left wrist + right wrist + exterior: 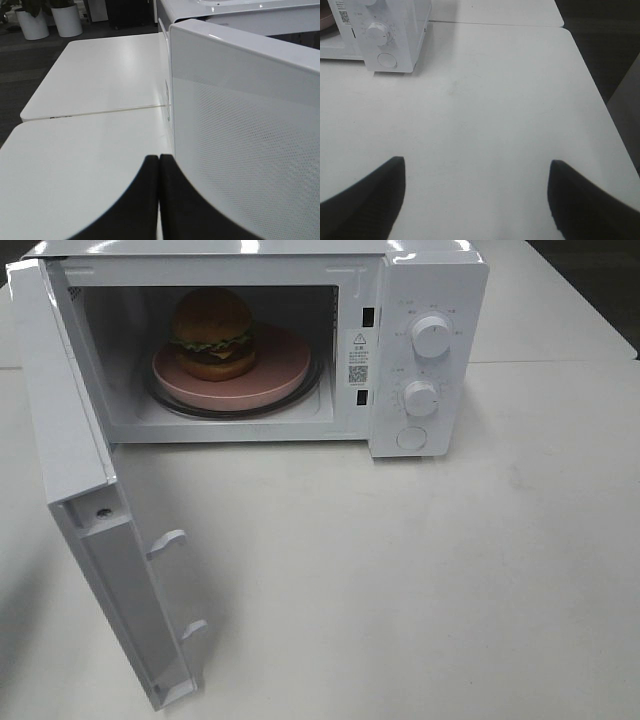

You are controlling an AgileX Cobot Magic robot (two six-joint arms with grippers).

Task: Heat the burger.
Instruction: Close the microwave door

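1. The burger (212, 332) stands upright inside the microwave (440, 280). It is on the pink plate (285, 365), which lies on the glass turntable (168, 403). The microwave stands toward the far edge of the table (400, 590).
2. The door (70, 420) is wide open and swung out toward the near left corner of the table. Closing it seems to be the step in hand.
3. The left gripper (159, 165) has its fingers pressed together and holds nothing. It is just beside the outer face of the door, so the door lies between these fingers and the burger. This arm is the nearer one for a push.
4. The right gripper (475, 165) has its fingers spread wide and is empty. It hangs over bare table to the right of the microwave, well apart from the door.
5. The high view shows neither gripper. Whether the left fingers touch the door cannot be told. The markings around the knobs (431, 336) are too small to read.
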